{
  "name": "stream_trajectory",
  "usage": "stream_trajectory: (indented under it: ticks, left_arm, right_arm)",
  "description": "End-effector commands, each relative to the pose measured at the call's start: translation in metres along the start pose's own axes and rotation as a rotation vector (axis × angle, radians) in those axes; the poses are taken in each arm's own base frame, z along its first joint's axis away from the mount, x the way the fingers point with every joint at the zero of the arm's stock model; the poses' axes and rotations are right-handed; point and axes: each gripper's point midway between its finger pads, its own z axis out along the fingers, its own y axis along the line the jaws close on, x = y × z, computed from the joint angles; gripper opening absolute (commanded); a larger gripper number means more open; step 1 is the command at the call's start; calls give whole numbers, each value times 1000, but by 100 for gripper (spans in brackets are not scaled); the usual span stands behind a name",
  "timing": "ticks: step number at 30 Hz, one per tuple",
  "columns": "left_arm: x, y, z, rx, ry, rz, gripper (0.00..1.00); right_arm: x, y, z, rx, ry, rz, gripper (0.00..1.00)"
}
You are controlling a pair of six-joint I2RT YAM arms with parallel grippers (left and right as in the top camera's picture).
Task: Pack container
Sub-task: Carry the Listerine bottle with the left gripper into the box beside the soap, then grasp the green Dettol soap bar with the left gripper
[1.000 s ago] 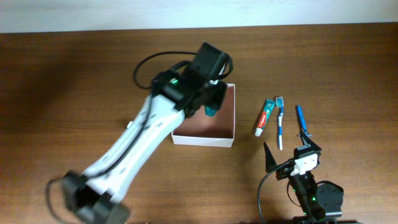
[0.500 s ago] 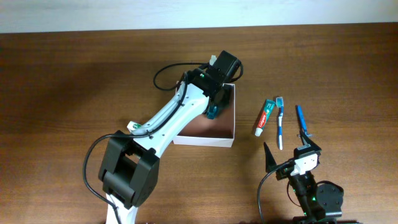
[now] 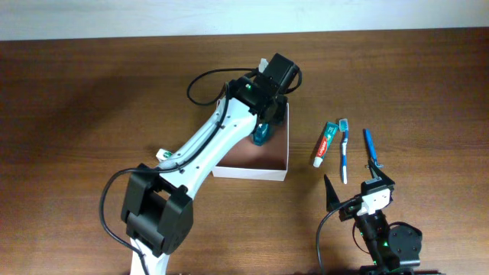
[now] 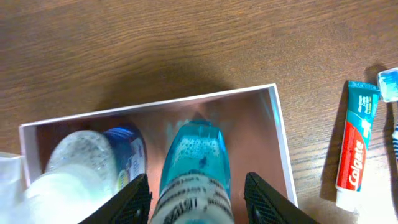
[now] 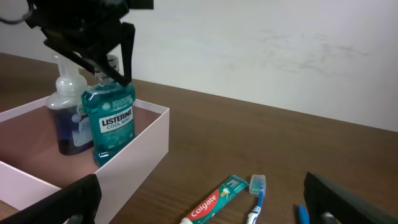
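1. Left gripper (image 4: 198,200): the jaws sit narrow, straddling the top of the mouthwash bottle (image 4: 196,155) at bottom centre of the left wrist view. A thin gap shows on one side, and the jaws are opening, so it is loose, not clamped.
2. Right gripper (image 5: 200,180): the jaws are wide and empty, parked at lower right of the overhead view. We read that as clear of the left arm's path.
3. Container (image 3: 250,173): it sits just right of centre in the overhead view, open top up, with the left arm reaching in from lower left.
4. The mouthwash bottle is upright inside the container. The near wall hides its base, so we can't confirm touchdown. A top grip suits it, since standing it up uses less floor.
5. Pump bottle (image 5: 67,118): it is upright and just beside the mouthwash, toward the left of both wrist views. We judge the pair is packed tight to leave room for the rest.
6. Toothpaste (image 3: 325,143), toothbrush (image 3: 344,153) and a slim blue item (image 3: 370,147) lie flat on the table (image 3: 92,92), right of the container.
   - They are side by side, roughly parallel, and not yet packed.
   - That layout should suit a pinch across each from above.
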Motion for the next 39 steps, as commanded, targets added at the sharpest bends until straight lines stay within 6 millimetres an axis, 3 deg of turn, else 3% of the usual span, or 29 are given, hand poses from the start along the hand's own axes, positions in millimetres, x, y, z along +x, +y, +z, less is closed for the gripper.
stream_trajectory:
  ticks: [1, 7, 9, 13, 17, 23, 24, 25, 28, 30, 31, 33, 37, 39]
  left_arm:
    - [-21, 0, -39, 10, -55, -13, 51]
    - [-23, 24, -111, -46, -71, 47, 66]
    - [-17, 34, -127, -77, -66, 59, 69]
    - [3, 81, -157, -234, -21, 78, 69]
    - [15, 135, -168, -388, 40, 40, 75]
    - [44, 194, -151, -341, 210, -188, 74]
    - [48, 207, -146, -329, 231, -240, 83]
    - [50, 209, -142, -302, 242, -267, 99]
    - [52, 203, -124, -92, 283, -393, 99]
    - [54, 208, -118, -72, 290, -425, 94]
    - [58, 213, -114, -92, 300, -471, 80]
    - [73, 221, -105, -160, 339, -634, 78]
    - [103, 222, -68, -253, 397, -873, 96]
    - [122, 217, -47, -273, 429, -975, 99]
  right_arm:
    - [2, 4, 0, -19, 0, 4, 99]
    - [2, 4, 0, -19, 0, 4, 99]
    - [2, 4, 0, -19, 0, 4, 99]
    - [2, 4, 0, -19, 0, 4, 99]
    - [2, 4, 0, -19, 0, 4, 99]
    - [2, 4, 0, -18, 0, 4, 99]
    - [2, 4, 0, -19, 0, 4, 99]
    - [2, 4, 0, -19, 0, 4, 99]
    - [2, 4, 0, -19, 0, 4, 99]
    - [2, 4, 0, -19, 0, 4, 99]
    - [2, 4, 0, -19, 0, 4, 99]
    - [2, 4, 0, -19, 0, 4, 99]
    - [2, 4, 0, -19, 0, 4, 99]
    - [2, 4, 0, -19, 0, 4, 99]
